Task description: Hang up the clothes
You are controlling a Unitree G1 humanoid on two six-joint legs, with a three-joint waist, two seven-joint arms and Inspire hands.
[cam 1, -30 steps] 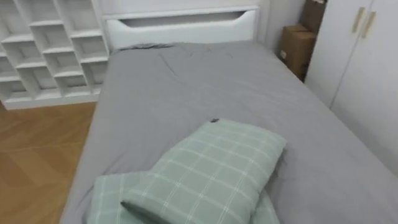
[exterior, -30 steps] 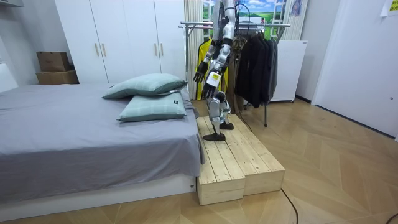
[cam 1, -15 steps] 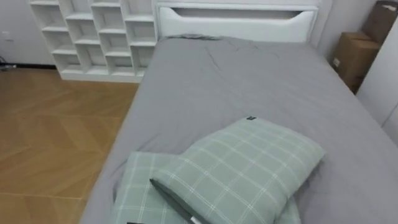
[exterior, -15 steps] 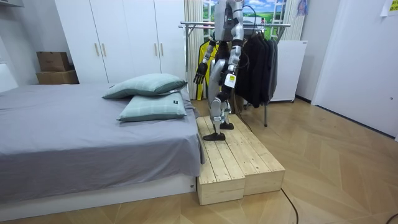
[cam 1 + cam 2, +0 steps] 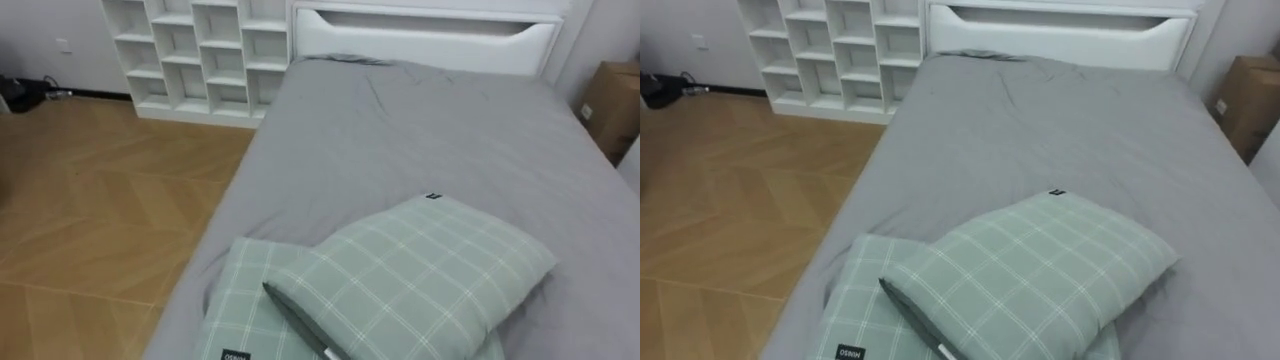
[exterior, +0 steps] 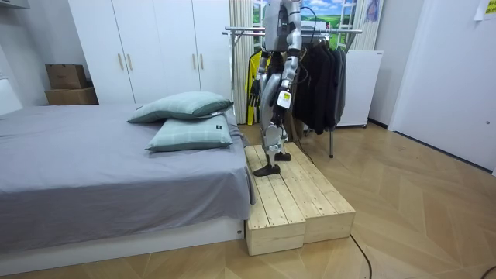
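Note:
I stand on a low wooden platform [image 6: 291,198] at the foot of the bed, with the clothes rack [image 6: 341,32] behind me. Dark garments [image 6: 319,77] hang on its rail, and a yellow one [image 6: 253,66] hangs at the rail's end on the room view's left. My right hand [image 6: 254,89] hangs open in front of the yellow garment and holds nothing. My left hand [image 6: 280,114] hangs at my thigh, on the side nearer the room camera. Before me lies the grey bed [image 5: 400,150] with two green checked pillows [image 5: 420,280], one lying on top of the other.
A white cubby shelf [image 5: 200,50] and the white headboard [image 5: 430,35] stand at the far wall. Wooden floor [image 5: 90,220] runs along the bed's left side. A cardboard box [image 5: 610,100] sits at the far right. White wardrobes [image 6: 147,46] line the wall beyond the bed.
My view has swung left: more floor and shelf show, and the wardrobe has left the picture. In the room view I have turned on the platform and my arms have dropped closer to my body.

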